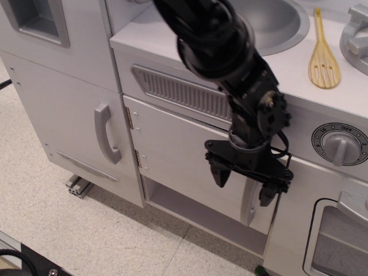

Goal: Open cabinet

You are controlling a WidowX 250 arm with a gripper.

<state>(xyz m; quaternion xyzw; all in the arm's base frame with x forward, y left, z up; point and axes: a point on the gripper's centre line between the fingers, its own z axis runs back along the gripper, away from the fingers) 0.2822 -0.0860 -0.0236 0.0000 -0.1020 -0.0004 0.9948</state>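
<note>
The cabinet (178, 161) is a wide white door under the sink, with two small hinges on its left edge and a vertical grey loop handle (248, 207) near its right edge. The door stands slightly ajar at the right. My black gripper (244, 187) is open and points down in front of the door's right part. Its two fingers straddle the upper end of the handle, one to the left and one to the right. It holds nothing. The arm hides the top of the handle and the door's upper right corner.
A taller narrow white door with a curved grey handle (106, 141) is to the left. A grey sink (276, 23), a wooden spatula (323, 54) and a dial knob (341, 144) are above and to the right. An oven door window (339, 241) is at lower right.
</note>
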